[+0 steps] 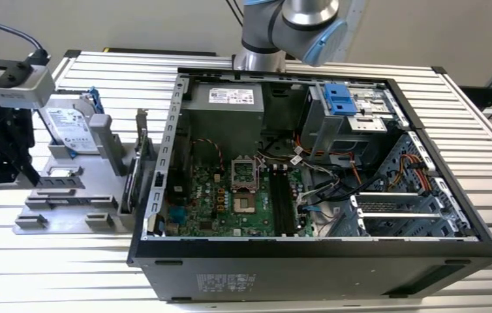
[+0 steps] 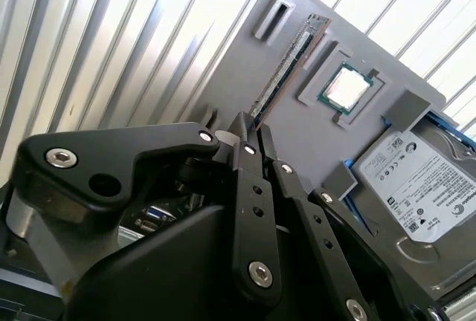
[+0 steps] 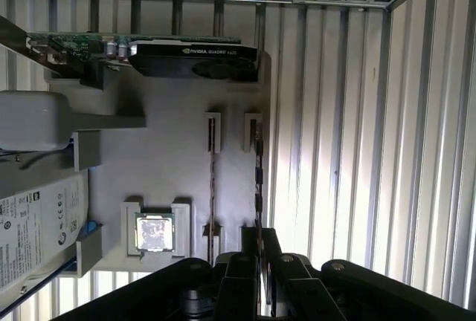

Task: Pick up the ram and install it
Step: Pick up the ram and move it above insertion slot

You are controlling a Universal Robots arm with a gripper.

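Pick-up: my black end effector [image 3: 259, 236] straddles the thin dark-green ram stick [image 3: 258, 180]; pinching, I cannot tell. Lifting needs a straight pull.

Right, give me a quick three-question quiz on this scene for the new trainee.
1. True or false: the ram is already seated inside the computer case.
2. Which sits in the grey holder along with the ram? A) a processor chip B) a screwdriver C) a keyboard
3. Fill in: the gripper is closest to the ___.
Key: 1 false; 2 A; 3 ram.
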